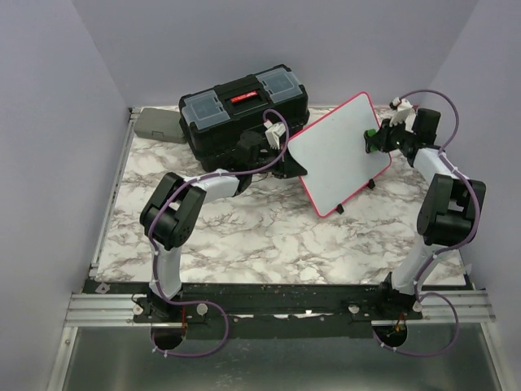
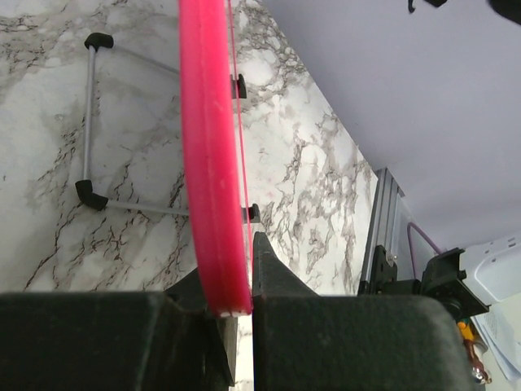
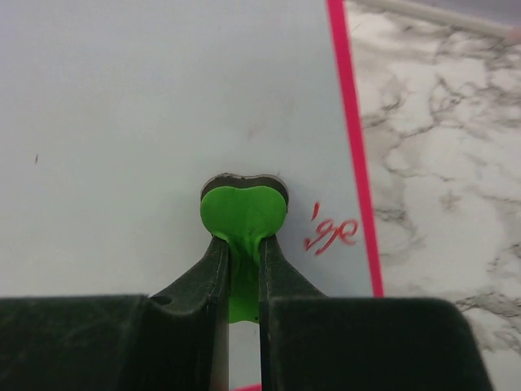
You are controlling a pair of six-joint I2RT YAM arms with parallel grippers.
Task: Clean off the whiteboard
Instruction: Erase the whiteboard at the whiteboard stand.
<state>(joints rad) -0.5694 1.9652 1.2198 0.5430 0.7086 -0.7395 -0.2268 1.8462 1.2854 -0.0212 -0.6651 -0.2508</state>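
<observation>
Firmly, the left gripper (image 2: pixel 236 318) pinches the whiteboard (image 1: pixel 338 155) by its smooth pink frame. The right gripper (image 3: pixel 242 248) clamps a green heart-shaped eraser (image 3: pixel 244 210) against it, above a marbled table (image 1: pixel 244 236) and lilac walls (image 1: pixel 269 41).

From above, your left tool (image 1: pixel 285 163) merges with the dark toolbox (image 1: pixel 244 110) behind it, so you cannot make out how it grips there, and any marks on the board are too small to see. That arm's wrist camera shows the whiteboard (image 2: pixel 210 163) edge-on only: its face is out of sight and its frame runs off the top of the picture. On the right wrist view the board spills past the left and top edges. The green eraser (image 3: pixel 242 208) has its lower part buried inside the right tool (image 3: pixel 242 269). The red writing (image 3: pixel 330 232) is clearly visible but too unclear in shape to read, possibly digits.
</observation>
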